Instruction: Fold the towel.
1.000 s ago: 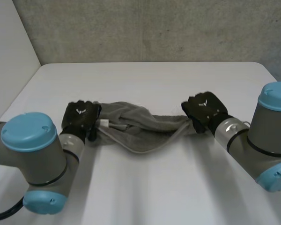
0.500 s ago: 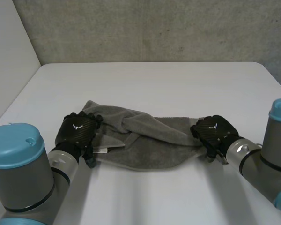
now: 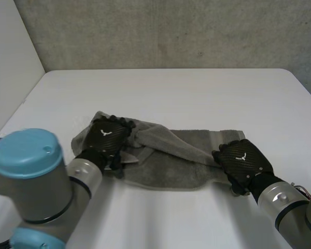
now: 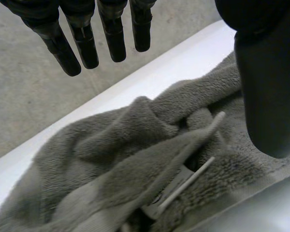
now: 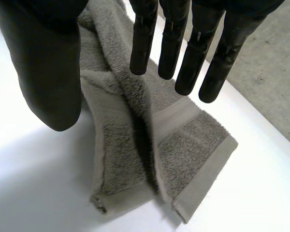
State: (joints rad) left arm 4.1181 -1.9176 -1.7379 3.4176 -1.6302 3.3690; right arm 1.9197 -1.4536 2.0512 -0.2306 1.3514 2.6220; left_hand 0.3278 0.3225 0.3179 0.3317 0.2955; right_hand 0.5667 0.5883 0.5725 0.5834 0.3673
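A grey towel (image 3: 171, 163) lies bunched and twisted on the white table (image 3: 171, 93), with a thick fold running across its middle. My left hand (image 3: 108, 136) hovers over the towel's left end, open. Its straight fingers (image 4: 82, 38) and thumb (image 4: 268, 87) stand apart above the rumpled cloth (image 4: 135, 159), where a white label shows. Over the towel's right end, my right hand (image 3: 243, 161) is open too. In the right wrist view its fingers (image 5: 183, 43) stretch straight above the hemmed corners (image 5: 183, 154) and nothing is pinched.
A grey concrete wall (image 3: 171, 31) stands behind the table's far edge. White tabletop stretches beyond the towel and in front of it. My two grey arms come in at the near left and near right.
The towel, first stretched and sagging between both shut hands, now lies on the table. Both hands have let go and opened, and the right arm has drawn nearer the front.
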